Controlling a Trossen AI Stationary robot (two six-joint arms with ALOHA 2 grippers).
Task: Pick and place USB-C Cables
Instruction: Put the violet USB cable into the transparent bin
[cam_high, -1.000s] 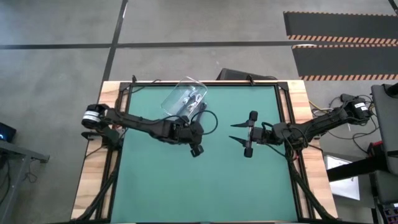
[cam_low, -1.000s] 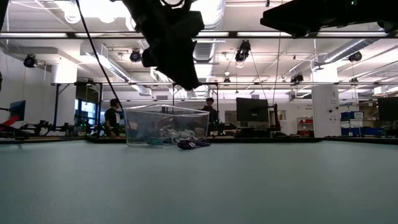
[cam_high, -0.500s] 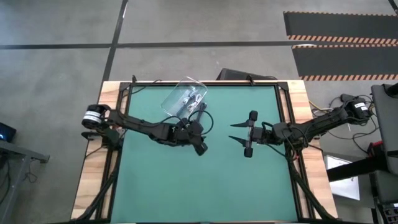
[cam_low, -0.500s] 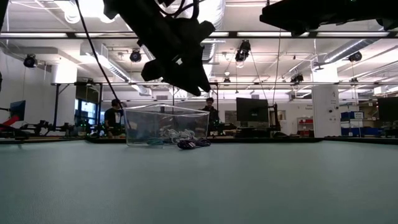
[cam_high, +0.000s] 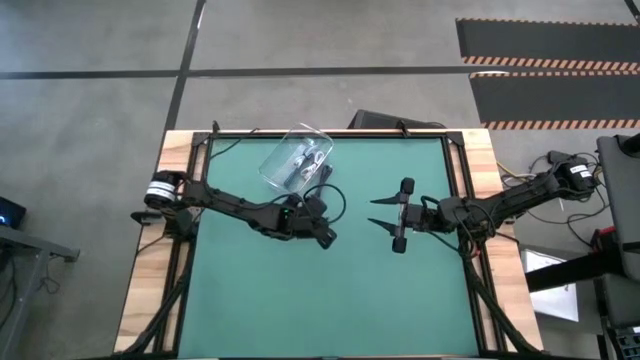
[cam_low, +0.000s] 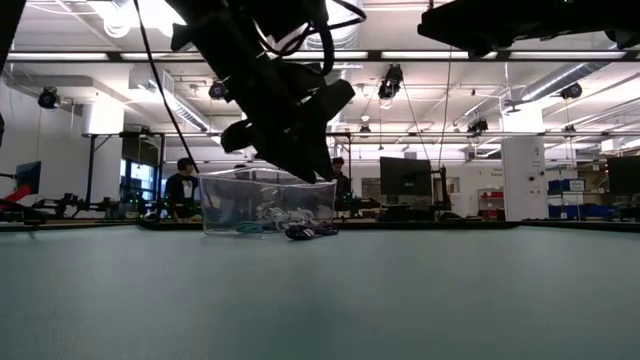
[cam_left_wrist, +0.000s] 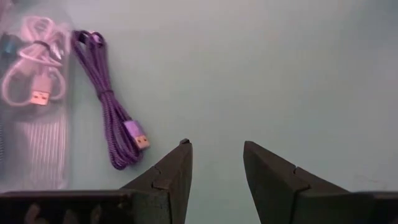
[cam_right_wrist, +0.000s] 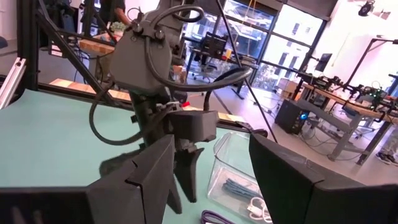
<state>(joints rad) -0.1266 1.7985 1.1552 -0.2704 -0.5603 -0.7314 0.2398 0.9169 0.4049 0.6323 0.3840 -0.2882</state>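
While the left end effector (cam_left_wrist: 214, 155) hovers empty, fingers apart, just beside the purple cable (cam_left_wrist: 109, 106) lying on the tabletop (cam_left_wrist: 280, 68) against the clear box (cam_high: 295, 157), a misaligned descent risks pinching only one strand.

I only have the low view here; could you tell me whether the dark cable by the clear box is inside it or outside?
Observer: Outside. The left wrist view shows the purple cable lying on the green mat, beside the clear box.
Operator: Thank you. What is in the box?
Observer: A white cable, bundled, with its plug showing.
Operator: Is the left gripper holding anything?
Observer: No. The left gripper is open and empty, above bare mat next to the purple cable.
Operator: And the right arm?
Observer: From above, the right gripper is open over the mat's right half, well clear of the box.
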